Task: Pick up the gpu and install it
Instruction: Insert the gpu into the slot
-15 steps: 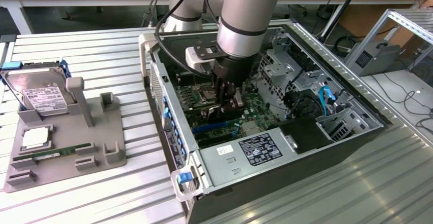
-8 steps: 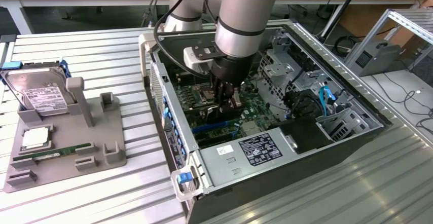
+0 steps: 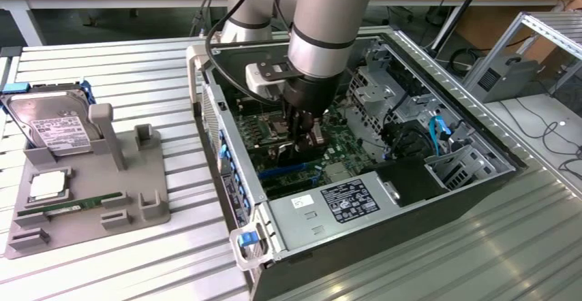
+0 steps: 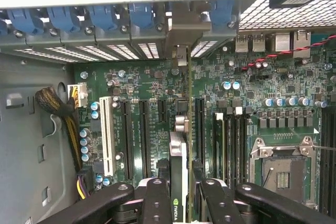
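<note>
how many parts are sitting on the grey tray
3: hard drive leaning at the tray's far end, cpu flat mid-tray, memory stick lying nearer the camera. None looks hidden.

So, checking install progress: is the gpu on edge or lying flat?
On edge: the gpu stands upright between the pincer fingers, above the motherboard slots.

Exterior view high and angled down on the open computer case (image 3: pixel 364 199), wrist view close above its motherboard (image 4: pixel 157 93), both sharing the motherboard.
</note>
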Robot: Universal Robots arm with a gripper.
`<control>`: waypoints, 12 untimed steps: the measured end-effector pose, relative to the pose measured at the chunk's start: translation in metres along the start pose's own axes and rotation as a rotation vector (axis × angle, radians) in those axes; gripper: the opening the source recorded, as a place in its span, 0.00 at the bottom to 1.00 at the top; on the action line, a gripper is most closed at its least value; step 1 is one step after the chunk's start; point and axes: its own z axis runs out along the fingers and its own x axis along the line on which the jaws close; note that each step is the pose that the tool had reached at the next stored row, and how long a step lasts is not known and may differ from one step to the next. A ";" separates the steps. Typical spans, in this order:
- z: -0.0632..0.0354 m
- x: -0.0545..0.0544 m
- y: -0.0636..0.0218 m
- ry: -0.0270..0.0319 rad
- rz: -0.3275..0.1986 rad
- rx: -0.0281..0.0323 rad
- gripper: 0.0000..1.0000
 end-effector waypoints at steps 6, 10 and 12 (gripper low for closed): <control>0.0021 0.000 0.0000 -0.0025 0.005 0.0000 0.27; 0.0048 0.000 0.0001 -0.0022 0.005 -0.0002 0.27; 0.0057 0.000 0.0001 -0.0025 0.005 -0.0002 0.27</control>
